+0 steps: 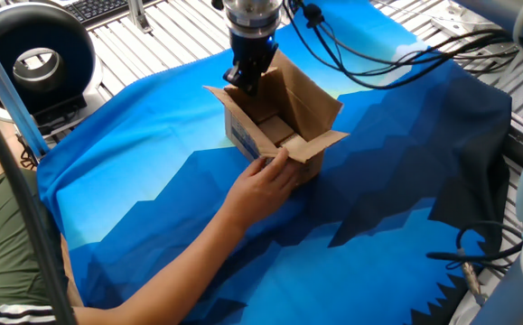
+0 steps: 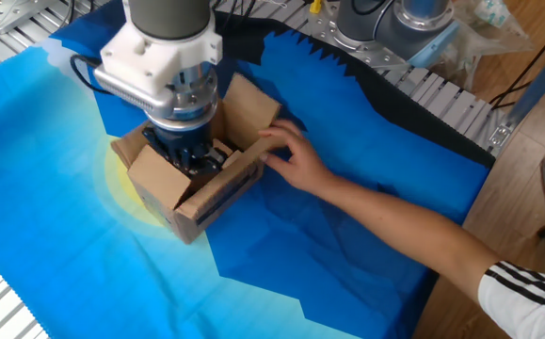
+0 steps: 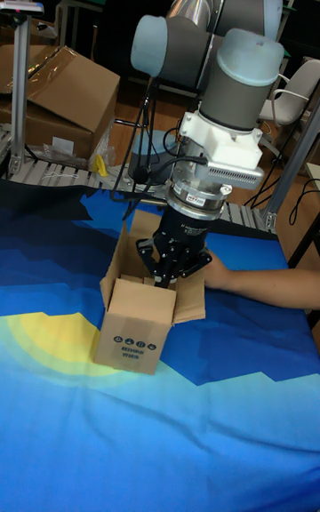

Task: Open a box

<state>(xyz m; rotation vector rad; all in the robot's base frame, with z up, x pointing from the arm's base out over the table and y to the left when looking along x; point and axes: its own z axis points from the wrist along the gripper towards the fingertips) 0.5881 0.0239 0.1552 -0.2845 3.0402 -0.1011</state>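
The box (image 1: 284, 135) is a small brown carton standing on the blue cloth with its top flaps spread open. It also shows as the box (image 2: 168, 188) and the box (image 3: 133, 339), where black print faces the camera. My gripper (image 1: 245, 83) points straight down at the box's far-left rim, with its fingers drawn together on the upright flap there. From the other side, the gripper (image 2: 194, 157) sits just inside the opening. In the tall view, the gripper (image 3: 172, 274) hangs over the box's opening.
A person's hand (image 1: 268, 178) holds the near corner of the box, with the forearm lying across the cloth (image 1: 153, 181). A black round device (image 1: 31, 54) stands at the far left. Cables (image 1: 378, 72) trail behind the arm. A large carton (image 3: 58, 94) sits in the background.
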